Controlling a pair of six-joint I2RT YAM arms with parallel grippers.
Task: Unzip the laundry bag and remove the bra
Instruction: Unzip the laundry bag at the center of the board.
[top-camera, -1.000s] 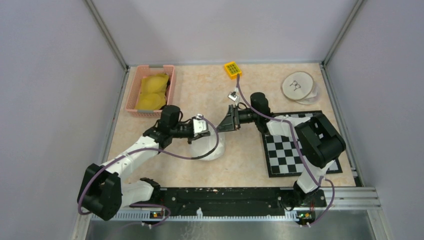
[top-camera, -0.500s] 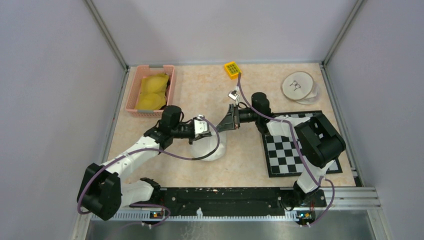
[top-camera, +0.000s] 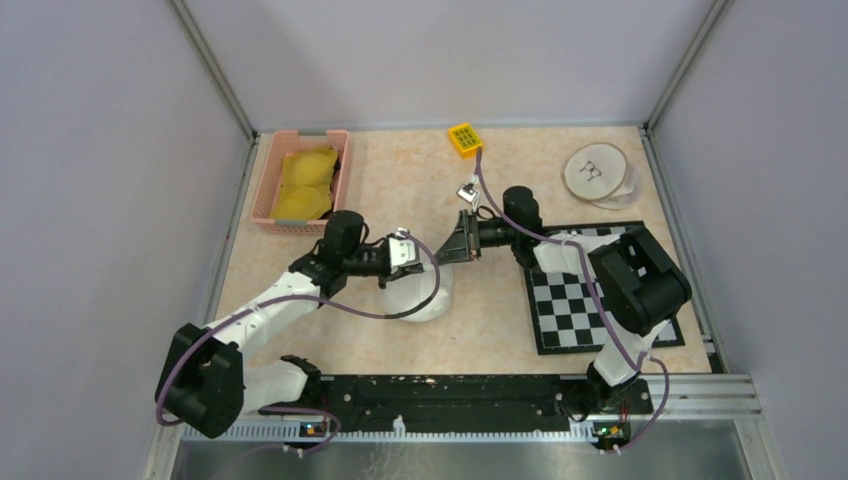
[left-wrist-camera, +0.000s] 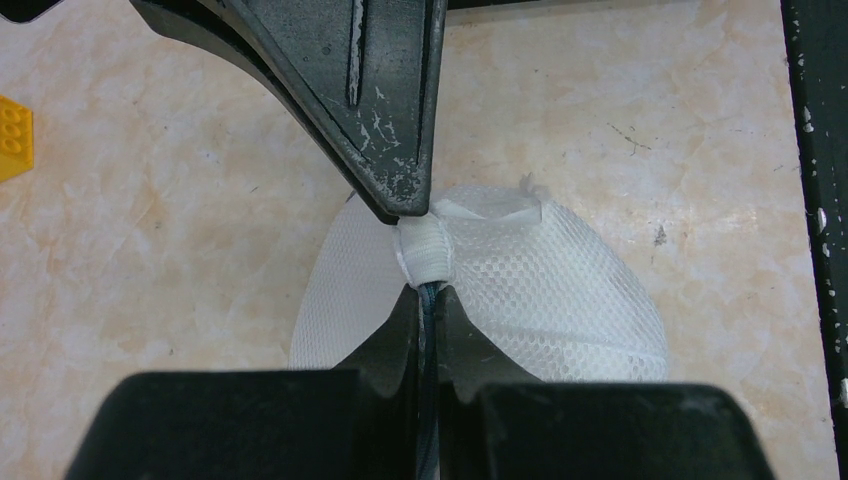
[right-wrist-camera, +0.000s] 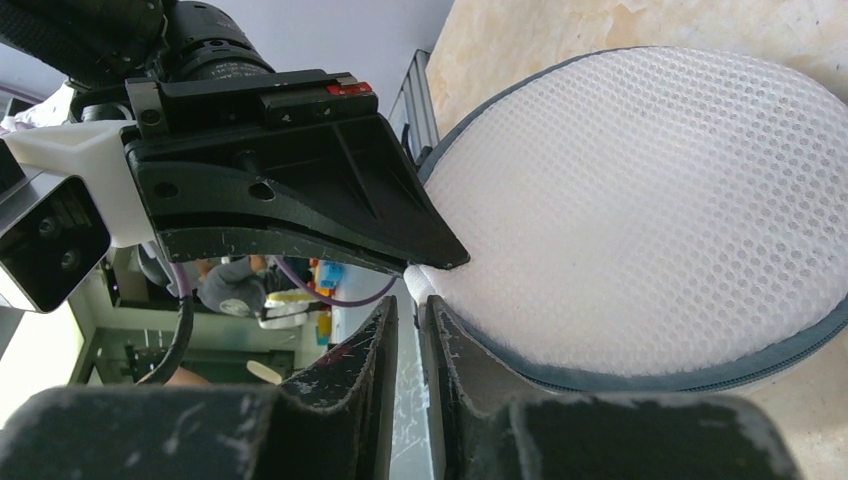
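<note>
We see the right gripper has drawn its jaws almost together at the white pull tab, its bite unconfirmed, while the left gripper stays clamped on the zipped laundry bag mid-table, so unzipping looks imminent.

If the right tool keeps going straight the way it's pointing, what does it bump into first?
Probably the little white tab on the laundry bag, right in front of the right tool; it may already touch. Just behind sits the left tool, pinching the bag's edge.
</note>
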